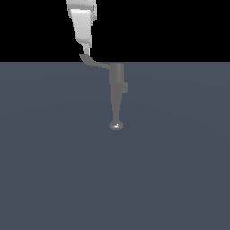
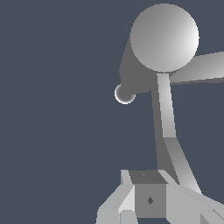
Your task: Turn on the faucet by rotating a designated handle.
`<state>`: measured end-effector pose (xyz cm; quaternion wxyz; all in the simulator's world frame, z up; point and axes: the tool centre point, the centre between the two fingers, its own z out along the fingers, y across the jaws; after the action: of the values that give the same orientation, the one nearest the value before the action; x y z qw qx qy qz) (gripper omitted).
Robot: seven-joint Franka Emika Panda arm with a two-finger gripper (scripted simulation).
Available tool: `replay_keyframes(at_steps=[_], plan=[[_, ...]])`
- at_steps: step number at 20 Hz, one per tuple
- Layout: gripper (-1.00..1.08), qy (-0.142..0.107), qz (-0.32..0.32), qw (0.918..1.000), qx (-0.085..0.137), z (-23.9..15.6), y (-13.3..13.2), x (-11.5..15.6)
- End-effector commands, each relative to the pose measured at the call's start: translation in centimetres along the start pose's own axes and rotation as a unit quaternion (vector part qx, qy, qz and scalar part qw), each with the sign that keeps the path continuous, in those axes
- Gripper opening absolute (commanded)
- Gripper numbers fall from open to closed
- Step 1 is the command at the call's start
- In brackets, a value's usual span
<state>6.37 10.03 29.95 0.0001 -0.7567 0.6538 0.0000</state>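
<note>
The grey faucet (image 1: 117, 78) stands upright in the exterior view, its tapering spout running toward the camera to a shiny rounded tip (image 1: 116, 126). The thin handle (image 1: 96, 63) juts from the body toward the exterior view's left and ends in an upturned tip. My white gripper (image 1: 85, 50) comes down from above with its fingers together, and their tips are against that upturned end. In the wrist view the faucet (image 2: 164, 37) shows its round cap. The handle (image 2: 168, 131) runs from it to my gripper (image 2: 149, 192). The gripper looks shut, with nothing between the fingers.
A flat slate-blue floor (image 1: 170, 179) spreads around the faucet, with black background behind it. A short stub (image 1: 125, 86) sticks out of the faucet body on the exterior view's right. No other objects show.
</note>
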Motion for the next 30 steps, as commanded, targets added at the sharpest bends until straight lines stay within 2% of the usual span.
replay_keyframes(at_steps=[1,20,22,30], plan=[[-1.0,0.0,0.0,1.0,0.0,0.0,0.7,0.0],[-1.0,0.0,0.0,1.0,0.0,0.0,6.3,0.2],[-1.0,0.0,0.0,1.0,0.004,-0.2,5.8,0.1],[-1.0,0.0,0.0,1.0,0.002,-0.1,8.2,2.4]])
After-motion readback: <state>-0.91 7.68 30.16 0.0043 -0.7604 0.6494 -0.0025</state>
